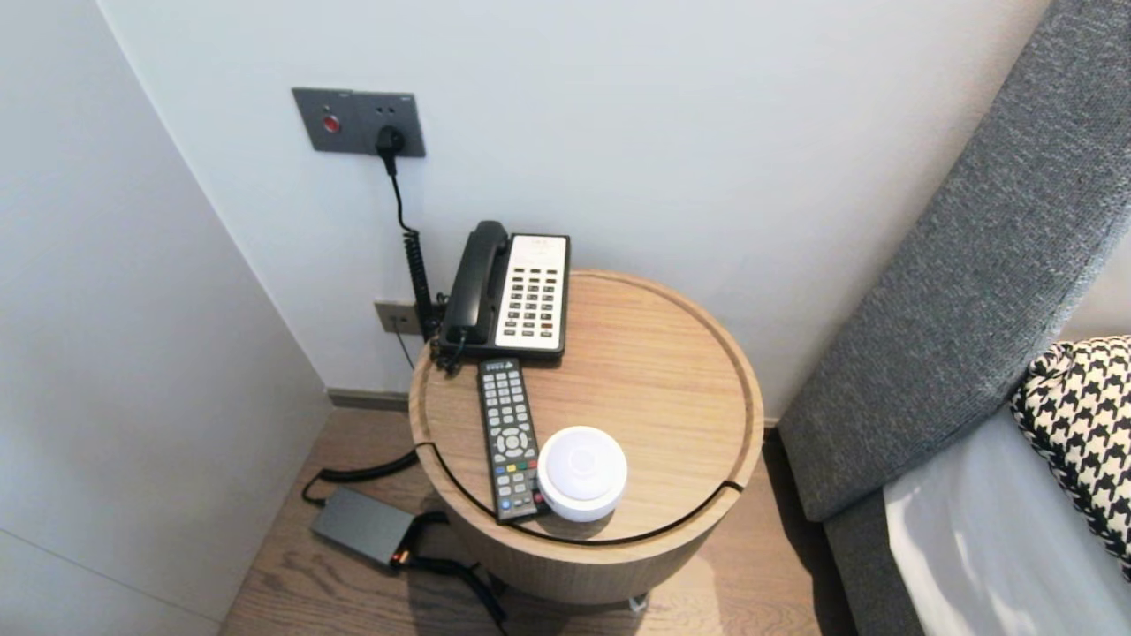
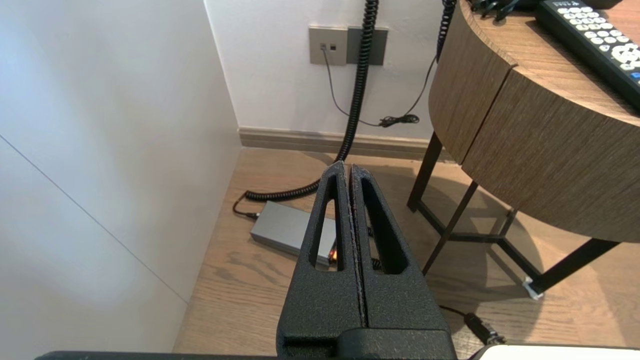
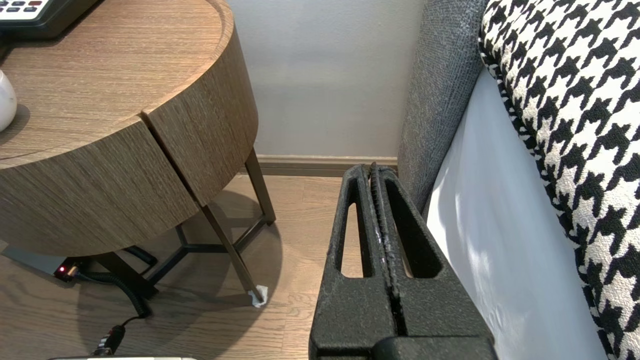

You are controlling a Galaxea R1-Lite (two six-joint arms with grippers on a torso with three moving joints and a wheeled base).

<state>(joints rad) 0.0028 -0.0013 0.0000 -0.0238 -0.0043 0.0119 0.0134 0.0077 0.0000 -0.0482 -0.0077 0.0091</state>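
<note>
Left pincer [image 2: 348, 166], right pincer [image 3: 372, 168]: both fully closed, nothing held, parked either side of worktop [image 1: 654, 371]. Remote [image 1: 508, 437]: judged light, rigid, slippery; best gripped across long edges.

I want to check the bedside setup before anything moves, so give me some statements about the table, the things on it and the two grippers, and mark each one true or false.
1. The remote control lies beside the white round device on the round wooden table. True.
2. The handset is off the telephone. False: it rests in its cradle.
3. The left gripper is shut, over the floor beside the table. True.
4. The right gripper holds the remote control. False: it is shut on nothing, low beside the bed.
5. The power adapter sits on the table. False: it lies on the floor.
</note>
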